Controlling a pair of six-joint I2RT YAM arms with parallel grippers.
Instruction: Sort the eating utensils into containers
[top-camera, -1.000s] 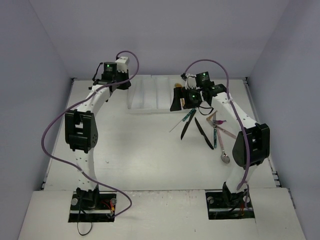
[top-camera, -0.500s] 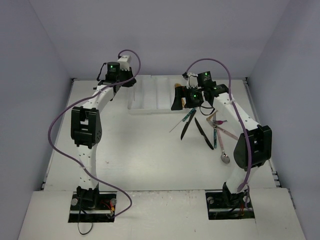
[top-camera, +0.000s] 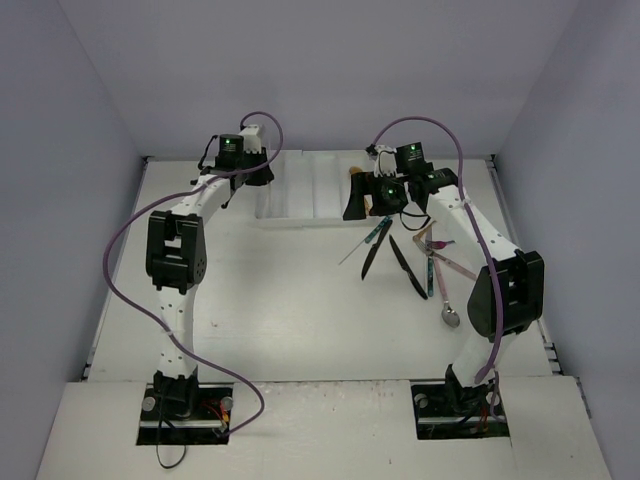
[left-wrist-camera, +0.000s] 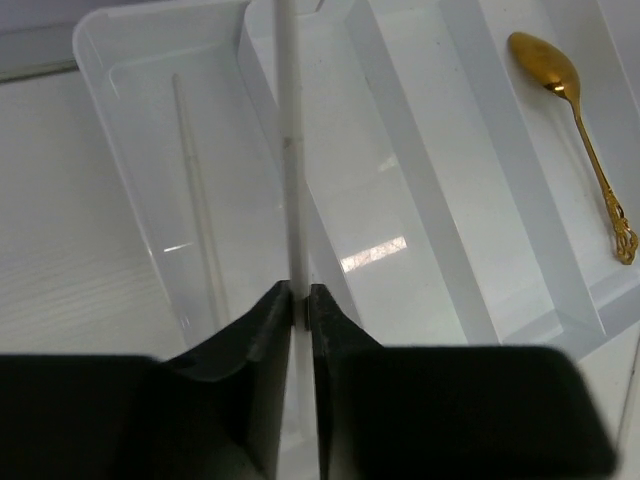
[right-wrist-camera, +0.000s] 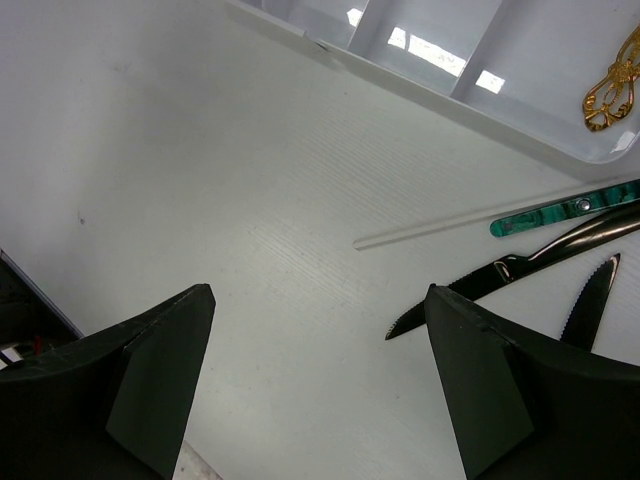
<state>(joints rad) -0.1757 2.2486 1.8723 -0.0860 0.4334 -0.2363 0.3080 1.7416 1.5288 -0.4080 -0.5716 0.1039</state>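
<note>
The left fingers (left-wrist-camera: 268, 335) are pressed together on a thin white stick (left-wrist-camera: 289, 150), pinched at its near end so the free length reaches out over the tray (left-wrist-camera: 400, 140). The stick hangs roughly above the wall between the end compartment and the next one. A second white stick (left-wrist-camera: 195, 210) already lies in that end compartment, so I judge the held one is meant to join it, like with like. It looks to need a small shift sideways before release, or it may land on the wall or in the wrong slot. A gold spoon (left-wrist-camera: 572, 115) lies alone in a compartment further along, bowl toward the far end.

The right fingers (right-wrist-camera: 150, 370) are spread wide and hold nothing, hovering over bare tabletop (right-wrist-camera: 200, 170) just off the tray's near edge. Beside them lie two black knives (right-wrist-camera: 480, 285) and a teal-handled piece (right-wrist-camera: 560, 208), part of the unsorted heap (top-camera: 405, 255) on the right side. The wide spread suits a reach for the next piece, probably one of the knives.
</note>
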